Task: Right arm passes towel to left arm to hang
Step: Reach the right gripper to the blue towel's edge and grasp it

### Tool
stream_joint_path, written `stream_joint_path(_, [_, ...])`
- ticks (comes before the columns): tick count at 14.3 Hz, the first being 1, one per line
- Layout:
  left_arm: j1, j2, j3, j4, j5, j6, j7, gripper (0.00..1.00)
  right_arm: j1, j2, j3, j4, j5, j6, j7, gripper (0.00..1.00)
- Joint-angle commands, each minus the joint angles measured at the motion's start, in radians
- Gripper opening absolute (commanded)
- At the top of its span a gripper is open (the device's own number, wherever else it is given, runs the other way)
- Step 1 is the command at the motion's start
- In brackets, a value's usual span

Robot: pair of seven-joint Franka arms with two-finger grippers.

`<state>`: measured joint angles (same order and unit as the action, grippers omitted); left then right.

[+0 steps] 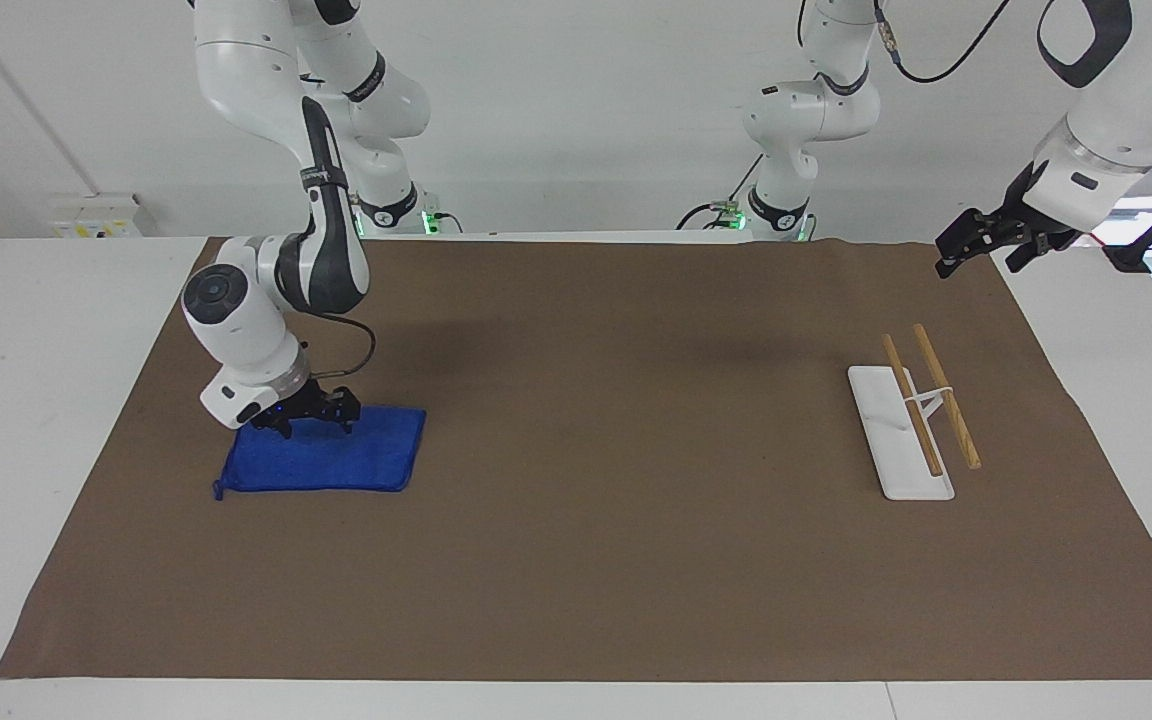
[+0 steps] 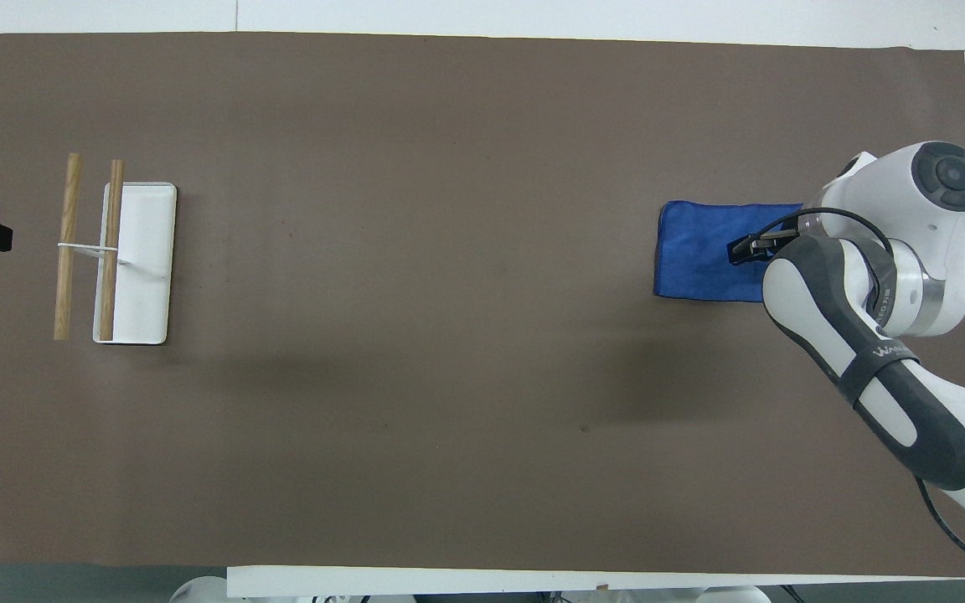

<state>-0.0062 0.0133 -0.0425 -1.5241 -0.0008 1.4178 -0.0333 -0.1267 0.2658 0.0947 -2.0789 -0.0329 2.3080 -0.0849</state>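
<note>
The towel [image 1: 321, 455] lies flat on the brown mat [image 1: 596, 560] toward the right arm's end of the table, its edges square and its small loop at the corner farthest from the robots. The right gripper [image 1: 308, 425] is down on the towel's robot-side edge, jaws spread wide with both fingertips at the cloth and nothing pinched yet. Bare mat runs from the towel's inner edge across the whole middle of the table to the rack [image 1: 901, 435], a white base carrying two wooden rails, which stands near the left arm's end. The left gripper [image 1: 971, 243] waits in the air over the mat's corner by that end, jaws open and empty, well apart from the rack.
</note>
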Motion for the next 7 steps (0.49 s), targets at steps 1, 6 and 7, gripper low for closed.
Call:
stream_joint_path(1, [-0.002,-0.03,0.001,-0.037,0.013,0.023,-0.01,1.0,-0.01,-0.002,0.01,-0.041,0.016,0.053,-0.026,0.89])
stream_joint_path(6, [-0.002,-0.03,0.001,-0.037,0.013,0.023,-0.01,1.0,-0.011,0.0,0.01,-0.066,0.016,0.067,-0.056,0.54])
stream_joint_path(7, [-0.002,-0.03,0.001,-0.037,0.013,0.023,-0.01,1.0,-0.011,0.0,0.01,-0.066,0.016,0.067,-0.056,0.35])
